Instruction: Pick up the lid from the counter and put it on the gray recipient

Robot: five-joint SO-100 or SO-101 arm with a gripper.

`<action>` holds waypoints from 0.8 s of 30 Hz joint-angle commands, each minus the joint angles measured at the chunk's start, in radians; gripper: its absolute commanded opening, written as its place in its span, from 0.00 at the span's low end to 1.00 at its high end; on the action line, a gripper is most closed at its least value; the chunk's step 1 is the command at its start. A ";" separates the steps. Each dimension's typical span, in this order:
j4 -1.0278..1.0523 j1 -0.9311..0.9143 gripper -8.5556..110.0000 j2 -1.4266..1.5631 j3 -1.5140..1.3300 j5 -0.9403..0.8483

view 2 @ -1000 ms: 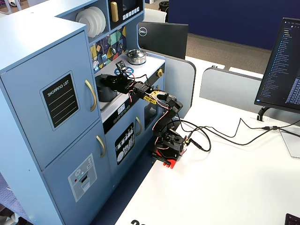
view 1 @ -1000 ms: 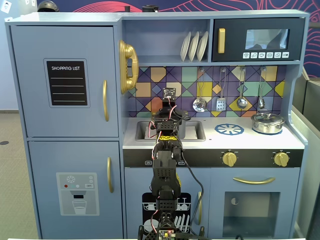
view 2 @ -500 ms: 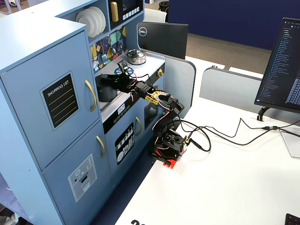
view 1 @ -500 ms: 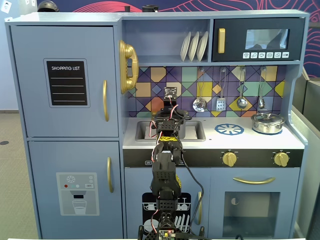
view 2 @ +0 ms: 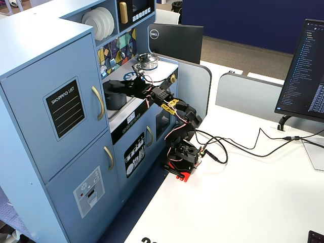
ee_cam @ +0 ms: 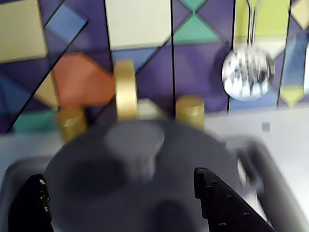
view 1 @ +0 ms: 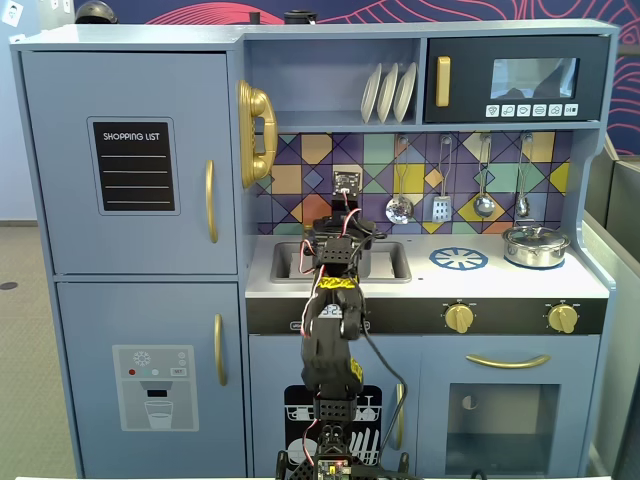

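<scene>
In the wrist view the dark-gray lid (ee_cam: 96, 169) with its centre knob (ee_cam: 135, 140) fills the lower half, blurred. It appears to lie on the gray recipient, one of whose side handles (ee_cam: 247, 162) sticks out at the right. My gripper (ee_cam: 118, 175) is open just above the lid, its black fingertips (ee_cam: 34, 200) wide apart on either side of the knob and touching nothing. In a fixed view the gray recipient (view 2: 112, 100) stands in the sink with the gripper (view 2: 121, 85) over it. In the front fixed view the arm (view 1: 330, 330) hides the pot.
The gold faucet (ee_cam: 125, 89) and its two knobs stand just behind the pot. A ladle (ee_cam: 247, 72) hangs on the tiled wall. The shiny silver pot (view 1: 536, 245) sits at the right of the counter (view 1: 500, 282), beside the blue burner ring (view 1: 459, 259).
The arm's gripper end has risen slightly and the elbow has drawn back a little toward the base. The pot has stayed where it was.
</scene>
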State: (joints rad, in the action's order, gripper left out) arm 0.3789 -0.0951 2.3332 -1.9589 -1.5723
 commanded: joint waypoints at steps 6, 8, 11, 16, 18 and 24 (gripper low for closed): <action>0.552 0.091 0.29 0.463 -0.018 0.025; 0.667 0.091 0.29 0.538 -0.064 0.037; 0.801 0.089 0.27 0.630 -0.166 0.087; 0.871 0.115 0.10 0.658 -0.382 0.071; 0.821 0.115 0.07 0.664 -0.506 0.058; 0.609 0.149 0.07 0.726 -0.877 0.114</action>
State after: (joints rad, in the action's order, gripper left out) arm 1.0554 0.0184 3.0173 -2.7336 -1.4665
